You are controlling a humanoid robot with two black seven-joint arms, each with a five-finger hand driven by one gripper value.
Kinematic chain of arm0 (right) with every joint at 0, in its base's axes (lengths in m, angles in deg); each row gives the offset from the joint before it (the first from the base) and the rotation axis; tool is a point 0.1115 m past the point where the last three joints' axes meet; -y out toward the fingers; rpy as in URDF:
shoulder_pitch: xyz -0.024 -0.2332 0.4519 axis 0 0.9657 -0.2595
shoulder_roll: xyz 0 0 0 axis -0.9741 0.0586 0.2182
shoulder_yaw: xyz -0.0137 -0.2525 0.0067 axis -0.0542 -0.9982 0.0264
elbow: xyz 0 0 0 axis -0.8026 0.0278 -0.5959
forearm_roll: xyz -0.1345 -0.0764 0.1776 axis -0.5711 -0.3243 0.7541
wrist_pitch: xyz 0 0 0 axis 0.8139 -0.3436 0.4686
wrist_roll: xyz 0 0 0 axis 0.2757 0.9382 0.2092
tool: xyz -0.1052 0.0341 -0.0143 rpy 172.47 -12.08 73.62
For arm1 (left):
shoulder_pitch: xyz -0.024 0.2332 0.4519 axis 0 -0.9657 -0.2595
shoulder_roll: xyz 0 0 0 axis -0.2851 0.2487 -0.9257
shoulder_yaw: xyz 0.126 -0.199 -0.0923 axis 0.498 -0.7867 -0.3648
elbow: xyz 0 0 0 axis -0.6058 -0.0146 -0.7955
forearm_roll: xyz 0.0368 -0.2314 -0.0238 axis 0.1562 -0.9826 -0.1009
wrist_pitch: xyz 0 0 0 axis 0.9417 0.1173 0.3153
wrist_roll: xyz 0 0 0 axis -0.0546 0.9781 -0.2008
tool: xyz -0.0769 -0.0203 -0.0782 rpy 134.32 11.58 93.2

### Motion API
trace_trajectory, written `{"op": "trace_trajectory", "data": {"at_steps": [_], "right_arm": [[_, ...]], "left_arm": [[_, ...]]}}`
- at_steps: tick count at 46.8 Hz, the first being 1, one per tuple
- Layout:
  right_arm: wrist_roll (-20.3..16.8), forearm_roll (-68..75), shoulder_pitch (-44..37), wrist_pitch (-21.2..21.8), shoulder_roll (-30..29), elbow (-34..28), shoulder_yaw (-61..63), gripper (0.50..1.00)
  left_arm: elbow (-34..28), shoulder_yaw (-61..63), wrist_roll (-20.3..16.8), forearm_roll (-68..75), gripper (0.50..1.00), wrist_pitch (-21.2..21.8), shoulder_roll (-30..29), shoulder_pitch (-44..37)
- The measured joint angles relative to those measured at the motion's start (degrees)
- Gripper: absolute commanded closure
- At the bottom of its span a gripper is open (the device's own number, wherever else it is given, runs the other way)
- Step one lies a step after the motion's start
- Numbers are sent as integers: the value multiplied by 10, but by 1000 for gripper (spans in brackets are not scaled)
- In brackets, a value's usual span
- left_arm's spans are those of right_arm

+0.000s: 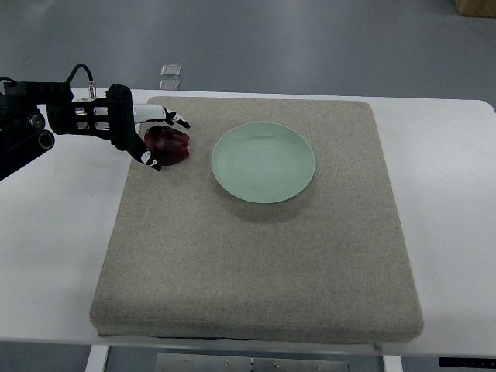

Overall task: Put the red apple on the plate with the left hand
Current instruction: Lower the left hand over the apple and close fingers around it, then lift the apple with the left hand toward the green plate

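A dark red apple (170, 145) lies on the beige mat, to the left of a pale green plate (263, 162). My left hand (158, 138) comes in from the left edge and sits around the apple, with white black-tipped fingers above and below it. The fingers look open around the apple. The plate holds nothing. The apple is about a hand's width from the plate's left rim. The right arm does not show.
The beige mat (256, 256) covers most of a white table (46, 256). A small clear object (170, 74) lies at the table's far edge, behind the hand. A brown box corner (477, 6) shows at the top right.
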Motion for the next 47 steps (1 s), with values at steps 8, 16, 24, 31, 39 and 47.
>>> {"op": "trace_trajectory", "data": {"at_steps": [8,16,24,31,39,47], "right_arm": [[0,0,0,0,0,0,0,570],[0,0,0,0,0,0,0,568],[0,0,1,0,0,0,0,568],[0,0,0,0,0,0,0,568],[0,0,0,0,0,0,0,568],[0,0,0,0,0,0,0,570]], "left_arm": [[-7,0,-1,9,649,0,3,0],[-11,0,-1,22,720,0,4,-1],[-11,4,-2,25,799,0,4,-1],[-11,8,-2,25,977,0,4,1],[-9,8,-3,25,1000,0,1,13],[-6,7,-7,17,1000,0,-9,48]]}}
